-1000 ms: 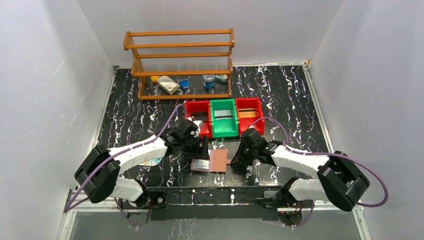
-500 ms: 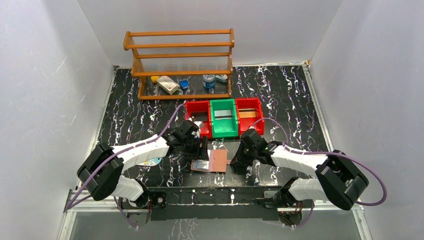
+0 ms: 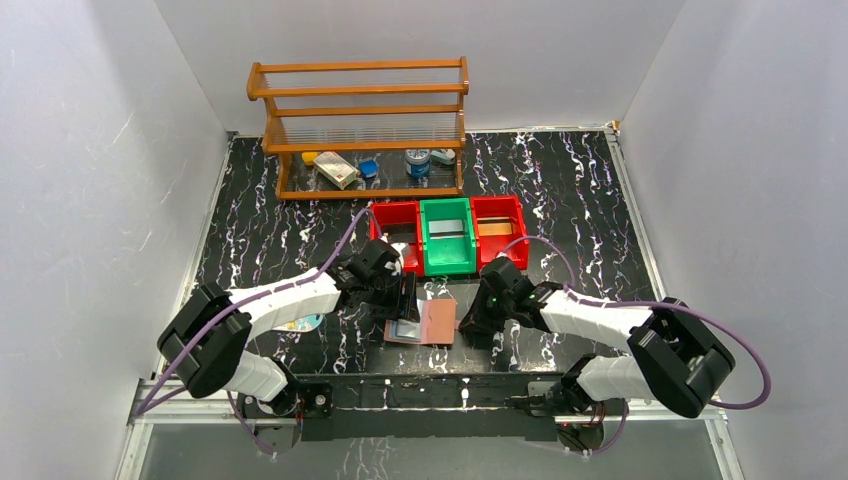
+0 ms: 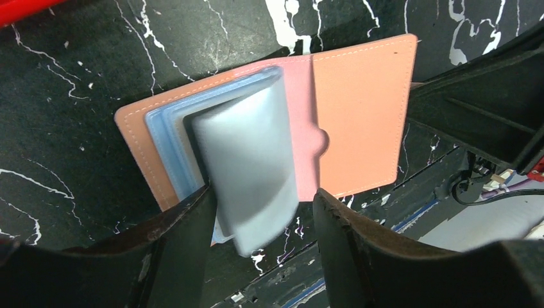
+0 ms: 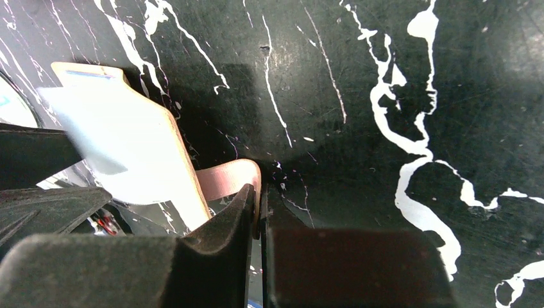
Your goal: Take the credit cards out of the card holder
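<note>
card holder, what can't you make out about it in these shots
- Left wrist view: the lifted clear sleeve of the card holder is blurred, so whether a card sits inside cannot be told.
- Top view: the pockets are too small to show any credit cards.
- Right wrist view: the snap tab runs out of sight between the right gripper's jaws, and the sleeve is only a washed-out pale blur.

The wallet [image 4: 359, 122] lies open on the desk [image 4: 77, 77], its pale sleeve [image 4: 247, 154] curled upward. The left end effector [image 4: 262, 200] straddles that sleeve, jaws apart.
</note>
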Action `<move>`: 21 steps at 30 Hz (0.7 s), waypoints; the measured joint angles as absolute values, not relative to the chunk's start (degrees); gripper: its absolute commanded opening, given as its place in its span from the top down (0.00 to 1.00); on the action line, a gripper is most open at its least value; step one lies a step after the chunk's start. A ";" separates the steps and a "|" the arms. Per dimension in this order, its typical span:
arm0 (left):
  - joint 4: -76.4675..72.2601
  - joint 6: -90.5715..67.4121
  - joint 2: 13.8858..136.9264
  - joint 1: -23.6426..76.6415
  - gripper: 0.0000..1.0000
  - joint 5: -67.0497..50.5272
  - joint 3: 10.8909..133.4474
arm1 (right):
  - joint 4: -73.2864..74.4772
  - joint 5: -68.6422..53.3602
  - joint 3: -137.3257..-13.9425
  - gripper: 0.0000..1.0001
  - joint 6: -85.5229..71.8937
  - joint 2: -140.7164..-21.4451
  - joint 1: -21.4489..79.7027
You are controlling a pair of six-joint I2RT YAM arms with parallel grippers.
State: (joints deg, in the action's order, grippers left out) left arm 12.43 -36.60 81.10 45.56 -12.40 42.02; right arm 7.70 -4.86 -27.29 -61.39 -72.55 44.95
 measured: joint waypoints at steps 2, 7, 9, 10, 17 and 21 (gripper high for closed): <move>12.45 -36.62 80.97 45.56 0.45 -12.53 42.26 | 7.46 -4.95 -27.29 0.87 -61.39 -72.75 44.95; 12.69 -36.60 79.94 45.56 0.46 -12.67 43.22 | 7.05 -5.13 -27.29 0.86 -61.39 -72.99 44.95; 12.91 -36.60 79.35 45.56 0.46 -12.78 43.62 | 6.83 -5.34 -27.29 0.86 -61.41 -73.14 44.95; 12.91 -36.60 79.15 45.56 0.46 -12.93 43.86 | 6.70 -5.39 -27.29 0.86 -61.41 -73.21 44.95; 12.84 -35.42 79.13 45.58 0.58 -16.86 45.36 | 6.02 -5.76 -27.29 0.86 -61.52 -73.58 44.95; 11.86 -34.30 80.16 46.13 0.62 -20.43 47.16 | 5.96 -5.78 -27.29 0.84 -61.60 -73.60 44.95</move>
State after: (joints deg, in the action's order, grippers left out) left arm 11.86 -34.30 80.16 46.13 -20.43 47.16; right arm 5.96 -5.78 -27.29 -61.60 -73.60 44.95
